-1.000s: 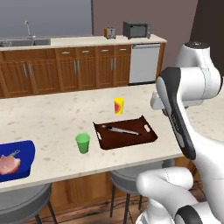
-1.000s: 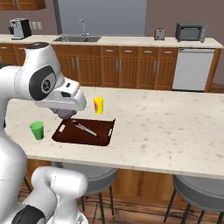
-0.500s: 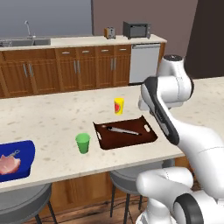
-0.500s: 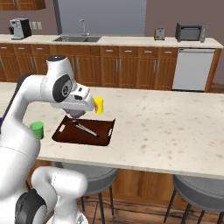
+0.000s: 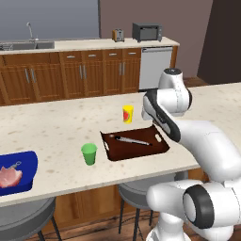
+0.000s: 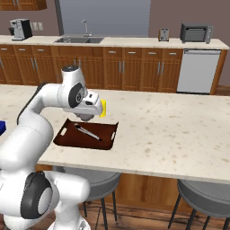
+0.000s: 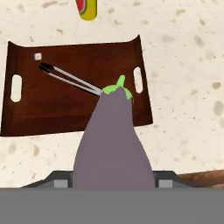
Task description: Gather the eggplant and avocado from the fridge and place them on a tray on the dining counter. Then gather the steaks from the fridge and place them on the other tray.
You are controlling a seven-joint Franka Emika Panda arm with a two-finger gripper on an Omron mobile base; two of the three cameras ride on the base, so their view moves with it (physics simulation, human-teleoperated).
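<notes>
eggplant (image 7: pixel 113 144) above brown tray (image 7: pixel 52 111), ready to set down.
fingers (image 7: pixel 113 183) part-open, clamped on eggplant's base; its long axis runs out from them, stem pointing to tray's far side; tongs (image 7: pixel 70 78) lie on tray, worktop (image 7: pixel 183 65) beneath.

Two base cameras look forward and down from behind the arm — left and right — sharing the brown tray (image 5: pixel 136 143) on the counter (image 6: pixel 179 130). The hand camera looks steeply down at that tray, close.

Tray (image 5: pixel 141 147) on the dining counter (image 5: pixel 56 132), tongs (image 5: pixel 133 140) in it, yellow cup (image 5: pixel 127 114) behind, green cup (image 5: pixel 88 154) left, blue tray (image 5: pixel 26 164) far left holding a steak (image 5: pixel 9 175)
</notes>
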